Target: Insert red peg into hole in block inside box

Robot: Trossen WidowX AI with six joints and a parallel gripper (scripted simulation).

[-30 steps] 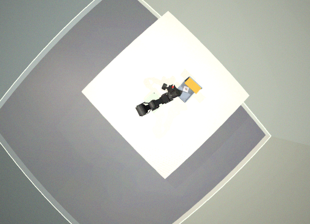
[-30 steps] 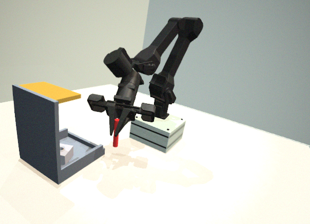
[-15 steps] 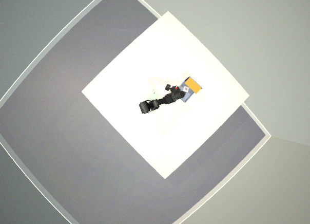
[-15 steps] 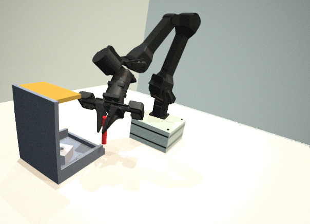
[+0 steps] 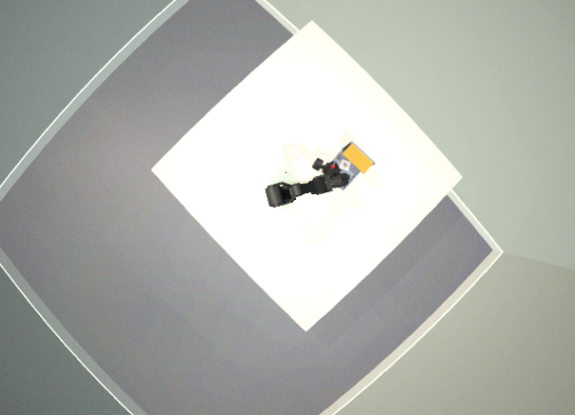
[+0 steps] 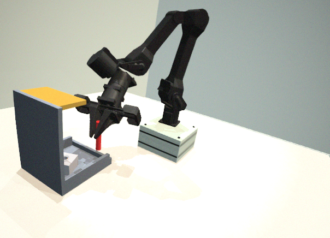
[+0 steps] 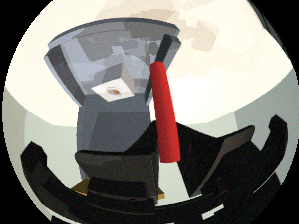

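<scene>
The red peg (image 5: pixel 333 166) (image 6: pixel 98 144) (image 7: pixel 165 113) is upright in my gripper (image 6: pixel 94 137) (image 7: pixel 161 123), which is shut on it. The peg's lower end sticks out below the fingertips and hangs at the open front edge of the box (image 6: pixel 84 173) (image 7: pixel 66 69), above its low front lip. The pale block (image 5: pixel 345 165) (image 6: pixel 71 161) (image 7: pixel 114 90) stands on the box floor, with the hole in its top showing and empty. The orange roof (image 5: pixel 358 158) (image 6: pixel 50 96) sticks out from the back wall, higher than the fingertips.
The box's tall dark back wall (image 6: pixel 38 137) faces the exterior view, and low rims edge its floor. In that view one side of the gripper body is close to the roof's front edge. The arm's base block (image 6: pixel 164 143) stands on the white table (image 5: pixel 305 278) (image 6: pixel 218 197).
</scene>
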